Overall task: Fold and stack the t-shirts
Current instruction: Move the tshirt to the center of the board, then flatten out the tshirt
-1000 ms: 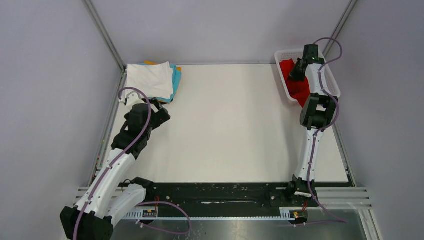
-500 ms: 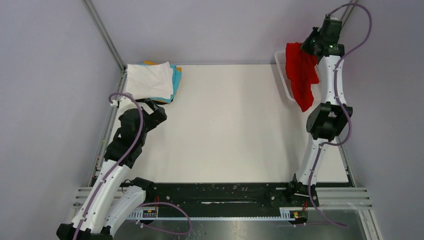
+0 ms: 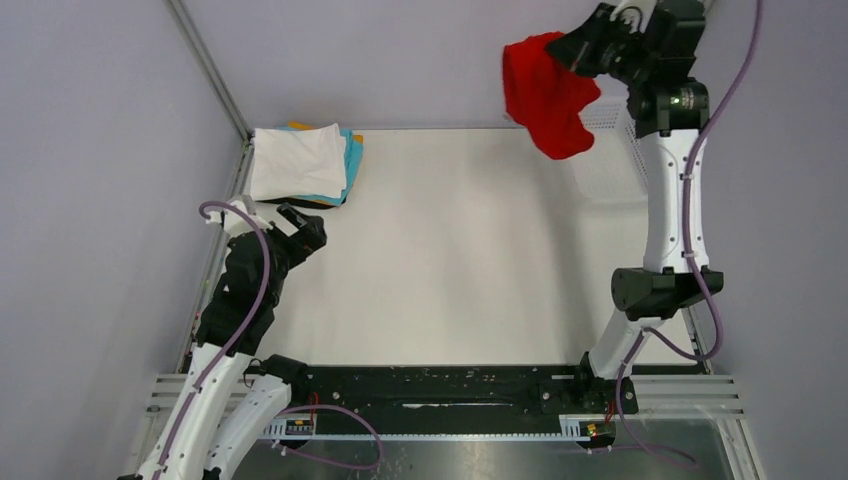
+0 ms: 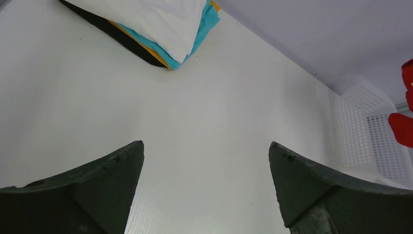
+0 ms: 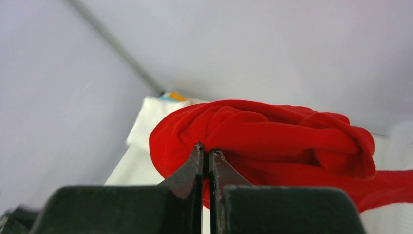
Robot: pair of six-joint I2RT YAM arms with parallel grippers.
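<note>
The right jaws were shut tight on the red shirt (image 3: 545,95). They pinched a fold of it at their tips. The rest of the shirt hung in a bunch past the tips and below them, up in the air. The basket (image 3: 607,168) sat under the right jaws, a bit to the side. The left jaws were wide open, well above the worktop (image 3: 460,260). The pile (image 3: 300,162) of folded shirts lay near, ahead of the left jaws. It had white on top, then cyan, orange and dark.
</note>
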